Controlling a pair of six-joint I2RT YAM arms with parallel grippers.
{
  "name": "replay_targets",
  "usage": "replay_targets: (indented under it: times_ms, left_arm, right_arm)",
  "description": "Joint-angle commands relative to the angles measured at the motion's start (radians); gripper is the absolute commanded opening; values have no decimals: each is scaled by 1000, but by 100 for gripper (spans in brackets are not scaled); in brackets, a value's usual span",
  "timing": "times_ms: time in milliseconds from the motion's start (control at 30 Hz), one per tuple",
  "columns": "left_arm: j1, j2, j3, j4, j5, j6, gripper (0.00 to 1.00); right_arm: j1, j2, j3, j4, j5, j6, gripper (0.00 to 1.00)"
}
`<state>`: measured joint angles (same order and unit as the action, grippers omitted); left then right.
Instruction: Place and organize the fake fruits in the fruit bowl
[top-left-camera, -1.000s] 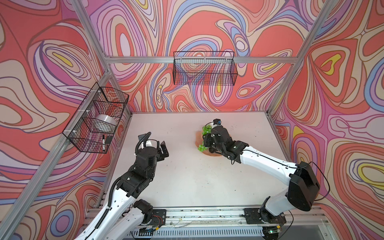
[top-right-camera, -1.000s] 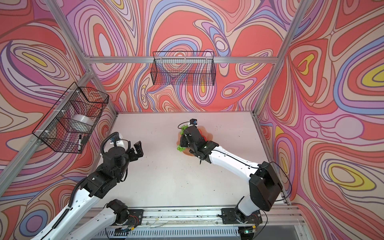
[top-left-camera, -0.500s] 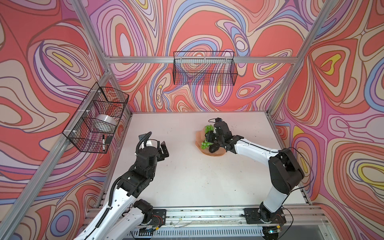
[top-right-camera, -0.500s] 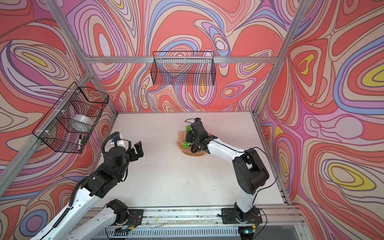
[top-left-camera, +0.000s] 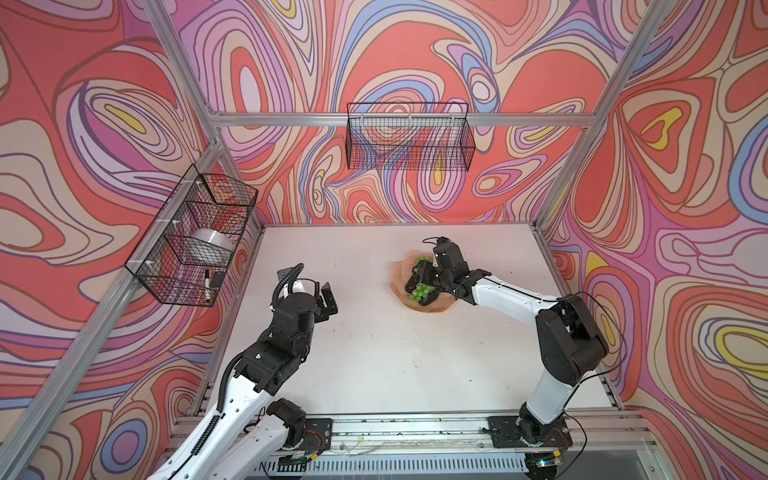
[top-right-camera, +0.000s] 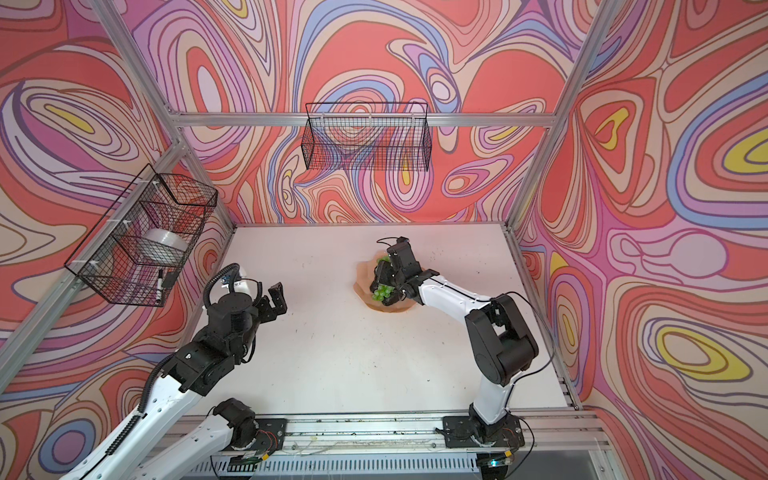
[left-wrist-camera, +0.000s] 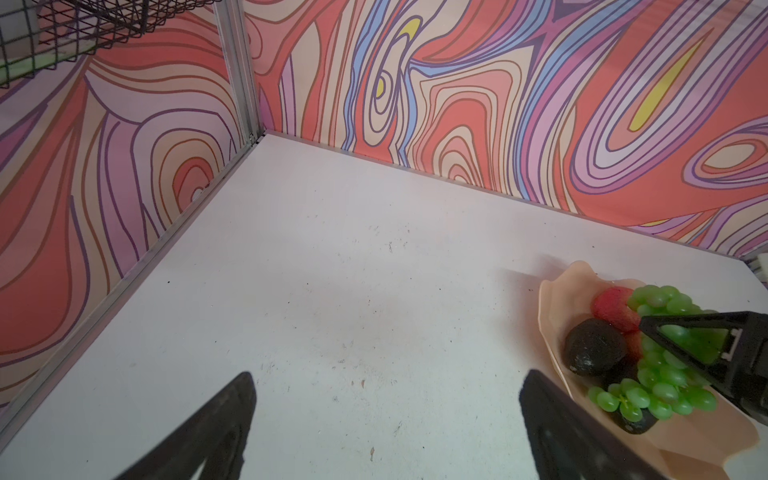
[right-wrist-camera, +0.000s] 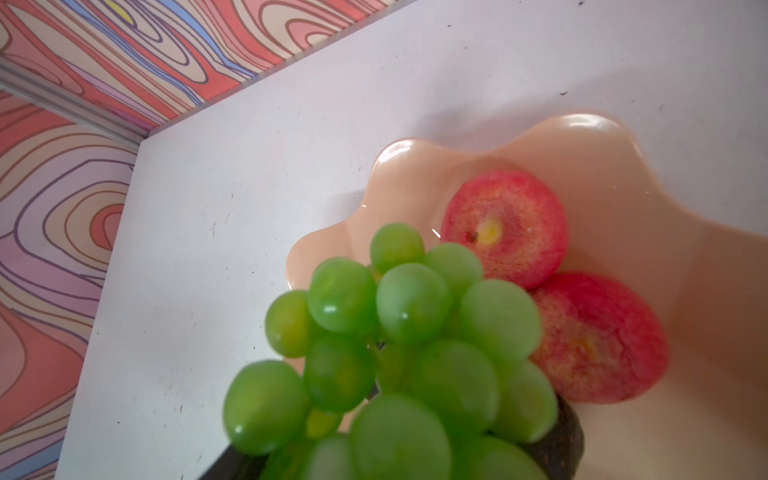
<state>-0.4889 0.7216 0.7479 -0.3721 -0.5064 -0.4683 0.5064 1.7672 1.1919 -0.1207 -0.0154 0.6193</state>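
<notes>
Grapes (right-wrist-camera: 399, 332): lying in the bowl (right-wrist-camera: 582, 124), draping over two avocados (left-wrist-camera: 594, 347), beside two apples (right-wrist-camera: 505, 226); all five fruits are sitting inside.
Right gripper (top-left-camera: 420, 279): hovering low over the grapes, one finger (left-wrist-camera: 748, 345) crossing the bunch in the left wrist view; whether it is pinching or letting go, I cannot tell.
Left gripper (left-wrist-camera: 384, 380): hanging spread wide over the table (left-wrist-camera: 332, 270), well apart from the bowl, holding nothing.
Snag risk: if a finger is catching among the grapes, lifting away is likely dragging the bunch out over the rim.
Roll risk: grapes are resting on rounded avocados near the rim; a nudge could be tipping them, or an avocado, onto the table.
</notes>
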Motion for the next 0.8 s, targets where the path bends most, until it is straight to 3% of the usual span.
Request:
replay_targets:
  times_ms: [0,100,167,333,467,633,767]
  left_arm:
    - [8,-4,-12,-28,-25,-9,99]
    - [8,-4,-12,-27,-25,-10,99]
    - [8,-6,-13,-27,-26,-10,99]
    - [7,-10,-19,-20,-40,-6,99]
    - [9,-20,-48,31,-81,30,100]
    - [8,-5,-193,271,-192,147,100]
    - [8,89,-372,508,-293,256,100]
  right_arm:
    - [-7,-25,4,-18,23,-31,75]
    - [-7,-43,15,-42,47,-66,86]
    - [-7,-49,32,-74,78,-89,98]
    - [-7,-90,33,-102,122,-138,98]
    - [-17,-205,-41,-47,150,-214,98]
    - [-100,-432,-271,85,171,-310,98]
    - [-228,-595,-467,169,194,-359,98]
